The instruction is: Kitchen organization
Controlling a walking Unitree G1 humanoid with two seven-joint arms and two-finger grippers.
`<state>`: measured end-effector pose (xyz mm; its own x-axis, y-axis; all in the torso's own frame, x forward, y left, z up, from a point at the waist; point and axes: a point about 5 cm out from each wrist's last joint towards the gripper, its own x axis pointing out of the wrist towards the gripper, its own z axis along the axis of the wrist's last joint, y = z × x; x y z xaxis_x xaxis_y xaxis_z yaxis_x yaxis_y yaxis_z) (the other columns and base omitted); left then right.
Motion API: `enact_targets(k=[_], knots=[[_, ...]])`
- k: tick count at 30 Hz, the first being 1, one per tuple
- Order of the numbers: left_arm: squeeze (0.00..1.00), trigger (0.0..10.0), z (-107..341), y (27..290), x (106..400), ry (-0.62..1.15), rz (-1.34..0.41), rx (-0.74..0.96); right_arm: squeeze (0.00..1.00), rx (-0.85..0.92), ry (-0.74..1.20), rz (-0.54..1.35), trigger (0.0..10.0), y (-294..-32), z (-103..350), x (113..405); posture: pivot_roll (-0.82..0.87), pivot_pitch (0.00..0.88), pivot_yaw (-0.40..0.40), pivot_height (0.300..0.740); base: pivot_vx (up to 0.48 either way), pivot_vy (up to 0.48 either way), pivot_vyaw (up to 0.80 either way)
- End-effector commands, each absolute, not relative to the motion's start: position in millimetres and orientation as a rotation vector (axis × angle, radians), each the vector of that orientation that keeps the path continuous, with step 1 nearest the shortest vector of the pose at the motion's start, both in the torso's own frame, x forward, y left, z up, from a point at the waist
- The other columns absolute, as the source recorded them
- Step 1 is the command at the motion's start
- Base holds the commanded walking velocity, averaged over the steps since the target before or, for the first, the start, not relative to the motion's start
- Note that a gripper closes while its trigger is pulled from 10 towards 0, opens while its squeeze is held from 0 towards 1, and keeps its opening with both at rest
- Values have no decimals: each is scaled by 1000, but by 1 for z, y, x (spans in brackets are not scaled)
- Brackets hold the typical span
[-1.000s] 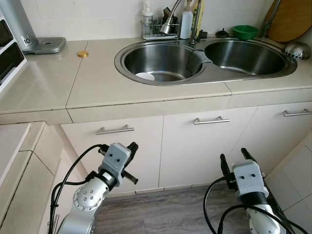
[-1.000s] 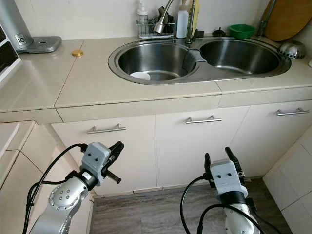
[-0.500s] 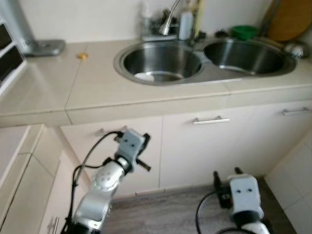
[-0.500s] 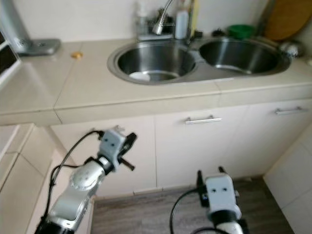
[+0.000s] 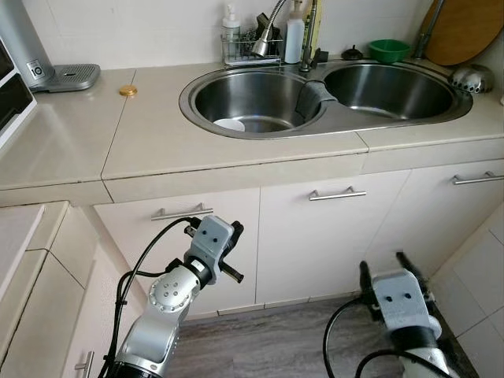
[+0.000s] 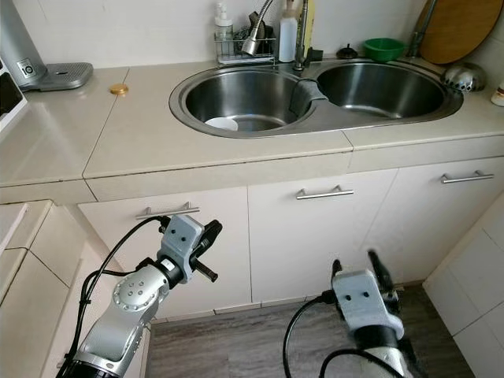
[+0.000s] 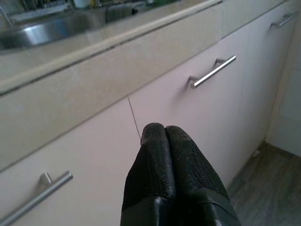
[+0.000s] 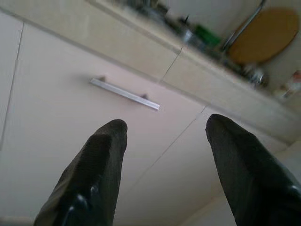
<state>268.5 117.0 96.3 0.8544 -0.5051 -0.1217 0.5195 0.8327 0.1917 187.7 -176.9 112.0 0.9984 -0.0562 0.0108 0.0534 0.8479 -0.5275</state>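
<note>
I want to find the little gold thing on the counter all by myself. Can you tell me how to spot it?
Start at the big double steel sink and look left across the beige counter toward the back wall. The small gold disc lies flat there, just right of the grey machine base. It is the only shiny gold thing, alone on bare counter.

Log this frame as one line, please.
left gripper: shut, low before left cabinet door | right gripper: open, low, facing cabinet handle | nothing held
</note>
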Motion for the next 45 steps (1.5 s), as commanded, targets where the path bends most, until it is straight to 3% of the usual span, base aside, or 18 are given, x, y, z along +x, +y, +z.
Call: enact_targets(k=[1,9,28,45], knots=[[0,10000,101,117,271,52,-544,240,0,-598,-45,-6,10000,-168,115,195,16,0,14,740,0,0,0],[0,10000,104,117,272,46,-518,238,0,-580,-82,66,10000,-155,110,225,56,0,-6,740,0,0,0],[0,10000,91,132,258,123,-439,228,0,-577,-39,64,10000,-163,101,225,53,0,-24,740,0,0,0],[0,10000,90,129,273,111,-413,200,0,-574,-29,86,10000,-163,102,224,27,0,-12,740,0,0,0]])
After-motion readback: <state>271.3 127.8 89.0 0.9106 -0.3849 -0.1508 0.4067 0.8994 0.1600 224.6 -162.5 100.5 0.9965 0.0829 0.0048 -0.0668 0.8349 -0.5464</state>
